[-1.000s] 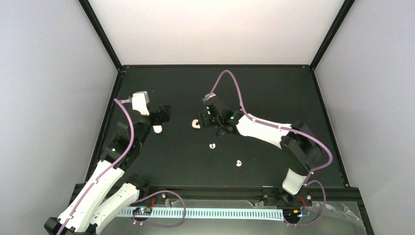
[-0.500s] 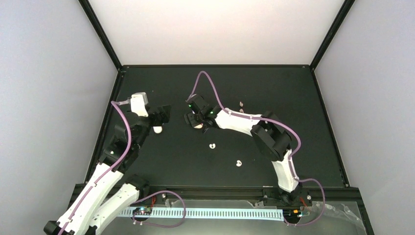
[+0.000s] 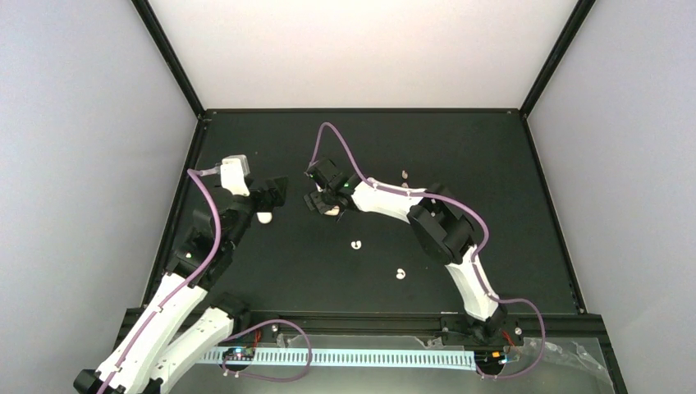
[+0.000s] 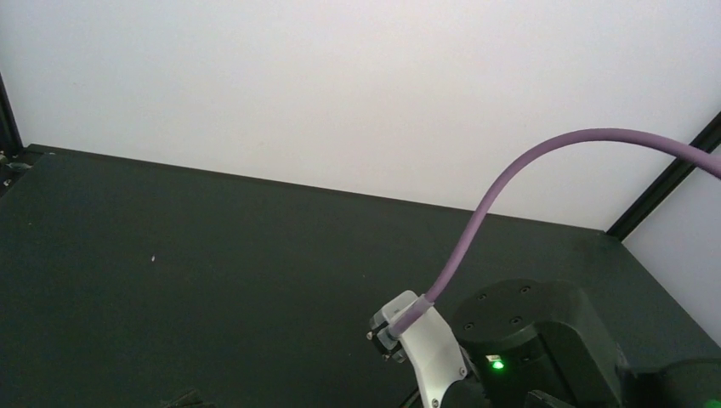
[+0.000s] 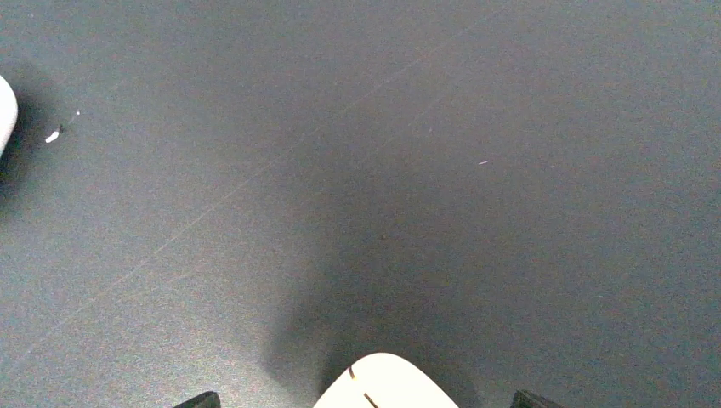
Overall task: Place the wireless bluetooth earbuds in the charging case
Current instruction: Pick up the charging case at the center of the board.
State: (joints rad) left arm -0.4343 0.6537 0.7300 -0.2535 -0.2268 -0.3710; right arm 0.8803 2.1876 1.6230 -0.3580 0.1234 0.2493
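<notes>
The cream charging case (image 3: pixel 331 210) lies left of the mat's middle, and my right gripper (image 3: pixel 322 199) hangs right over it. In the right wrist view the case's rounded end (image 5: pixel 384 384) sits between my two dark fingertips (image 5: pixel 201 399), which stand wide apart and do not touch it. One curled white earbud (image 3: pixel 355 244) lies nearer the arms' bases, another (image 3: pixel 400 274) further right, and a slim one (image 3: pixel 405 174) beyond the right forearm. My left gripper (image 3: pixel 277 190) hovers open at the left, holding nothing.
A second white oval object (image 3: pixel 264 217) lies just under the left gripper; its edge shows in the right wrist view (image 5: pixel 3 112). The left wrist view shows the right arm's wrist block (image 4: pixel 527 340) and purple cable (image 4: pixel 476 229). Black frame rails (image 3: pixel 361 110) border the mat.
The right gripper has swung left and come down over the charging case, its elbow folding in. The left arm has hardly moved.
</notes>
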